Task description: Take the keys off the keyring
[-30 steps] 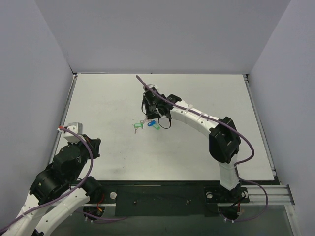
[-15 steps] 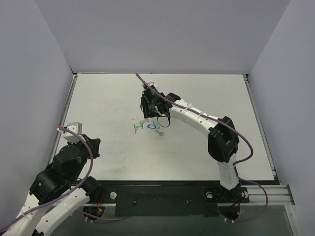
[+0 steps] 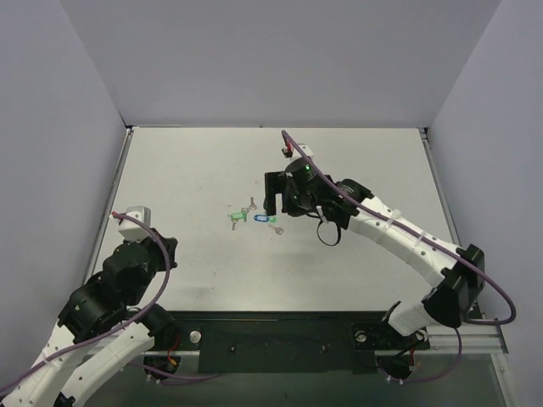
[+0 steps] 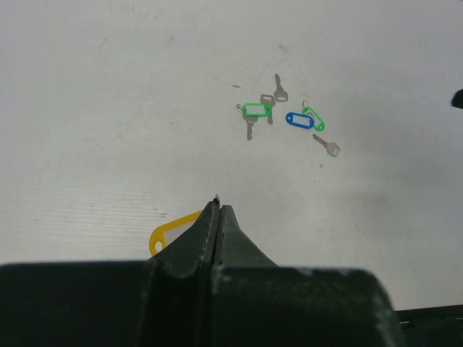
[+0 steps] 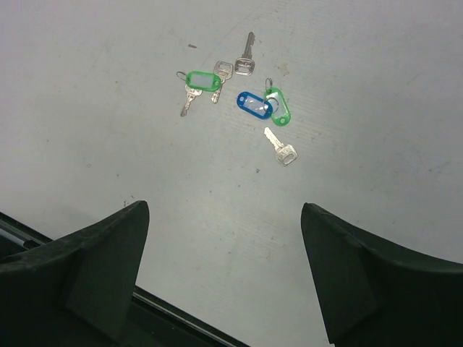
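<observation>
Between grey walls (image 3: 280, 59) — pale tabletop (image 3: 187, 170) (faintly scuffed), scattered keys (image 5: 279, 147)

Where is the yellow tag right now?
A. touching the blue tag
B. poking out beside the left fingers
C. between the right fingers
B: the left wrist view shows the yellow tag poking out from behind the shut left fingers, well apart from the blue tag.

Left end effector (image 4: 218, 217), jaws together; right end effector (image 5: 226, 242), jaws wide apart, arm outstretched
</observation>
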`<control>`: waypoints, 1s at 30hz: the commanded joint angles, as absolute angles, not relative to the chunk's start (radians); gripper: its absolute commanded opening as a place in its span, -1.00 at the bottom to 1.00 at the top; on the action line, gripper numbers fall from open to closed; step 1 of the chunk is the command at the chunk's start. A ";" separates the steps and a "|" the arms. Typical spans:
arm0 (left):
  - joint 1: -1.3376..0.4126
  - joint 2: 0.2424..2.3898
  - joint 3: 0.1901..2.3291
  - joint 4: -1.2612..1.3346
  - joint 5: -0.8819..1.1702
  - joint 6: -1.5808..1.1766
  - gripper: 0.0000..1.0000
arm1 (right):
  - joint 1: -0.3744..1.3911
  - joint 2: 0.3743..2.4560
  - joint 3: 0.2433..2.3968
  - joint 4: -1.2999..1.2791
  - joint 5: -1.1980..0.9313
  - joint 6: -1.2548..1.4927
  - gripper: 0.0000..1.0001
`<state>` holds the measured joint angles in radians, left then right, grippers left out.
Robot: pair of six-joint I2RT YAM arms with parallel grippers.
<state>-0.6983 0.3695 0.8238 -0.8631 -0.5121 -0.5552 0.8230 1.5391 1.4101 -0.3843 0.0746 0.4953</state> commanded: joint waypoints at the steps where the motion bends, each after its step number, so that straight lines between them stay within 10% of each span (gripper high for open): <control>1: -0.692 0.462 0.862 -0.824 -0.460 -0.537 -1.00 | 0.830 1.410 1.301 -0.400 0.106 0.534 0.63; 30: -0.687 1.066 1.023 -0.434 -0.190 -0.509 -1.00 | 0.842 0.902 0.937 -0.494 0.204 0.701 0.61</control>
<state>-0.6971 1.0138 0.9504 -0.5495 -0.2272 -0.5213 0.8333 0.9340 0.9543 -0.4770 0.1703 0.6849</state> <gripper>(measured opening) 0.015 0.808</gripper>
